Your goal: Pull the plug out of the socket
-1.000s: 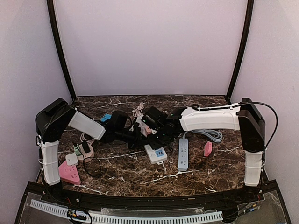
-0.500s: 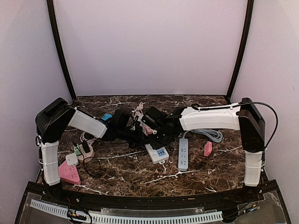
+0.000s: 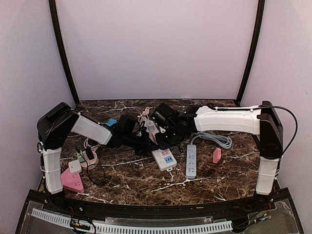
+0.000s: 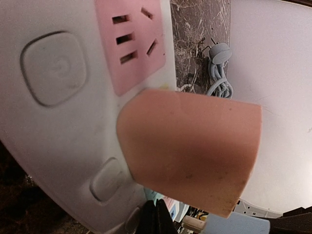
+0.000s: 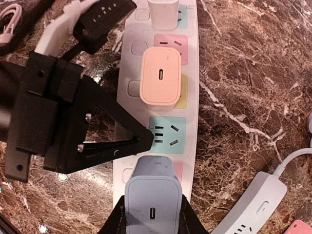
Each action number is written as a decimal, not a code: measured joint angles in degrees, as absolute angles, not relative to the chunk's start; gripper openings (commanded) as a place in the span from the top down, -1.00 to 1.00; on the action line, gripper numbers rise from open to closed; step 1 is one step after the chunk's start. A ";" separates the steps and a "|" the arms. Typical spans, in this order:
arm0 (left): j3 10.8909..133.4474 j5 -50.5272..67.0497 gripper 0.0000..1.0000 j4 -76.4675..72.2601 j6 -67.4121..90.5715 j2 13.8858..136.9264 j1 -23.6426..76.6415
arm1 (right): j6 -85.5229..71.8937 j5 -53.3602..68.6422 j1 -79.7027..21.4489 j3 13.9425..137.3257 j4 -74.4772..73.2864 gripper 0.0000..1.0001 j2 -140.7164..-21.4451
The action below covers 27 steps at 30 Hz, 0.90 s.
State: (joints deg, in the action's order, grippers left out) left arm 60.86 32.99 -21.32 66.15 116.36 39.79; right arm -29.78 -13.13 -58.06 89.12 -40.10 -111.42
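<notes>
Two neighbour plugs point(image 5: 161, 75) on power strip point(image 5: 129, 68) beyond blue plug point(image 5: 152, 195), clamped in right gripper point(image 5: 152, 214). Shut left gripper point(image 5: 147, 138) pressing alongside; table point(image 5: 243, 73) open rightward.

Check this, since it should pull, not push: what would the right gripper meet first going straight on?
The right gripper is shut on the grey-blue charger; straight on, that charger would press into the white power strip, though depth is unclear.

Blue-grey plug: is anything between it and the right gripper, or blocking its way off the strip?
Nothing visible does. The right gripper flanks the blue-grey plug on both sides. The shut left gripper rests on the power strip beside it; the peach plug sits farther along, apart.
</notes>
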 measured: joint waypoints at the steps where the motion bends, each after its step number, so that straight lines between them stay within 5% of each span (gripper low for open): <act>1: 60.77 32.97 1.00 -21.50 66.17 116.36 39.79 | -29.61 -13.13 -58.06 89.12 -40.03 1.00 -110.78; 10: 60.99 33.08 1.00 -21.47 66.02 116.36 39.83 | -28.75 -13.04 -55.77 86.76 -39.64 1.00 -106.39; 27: 68.05 32.12 0.95 -9.56 60.49 116.49 41.80 | -26.44 8.36 -25.91 80.53 -25.47 1.00 -100.99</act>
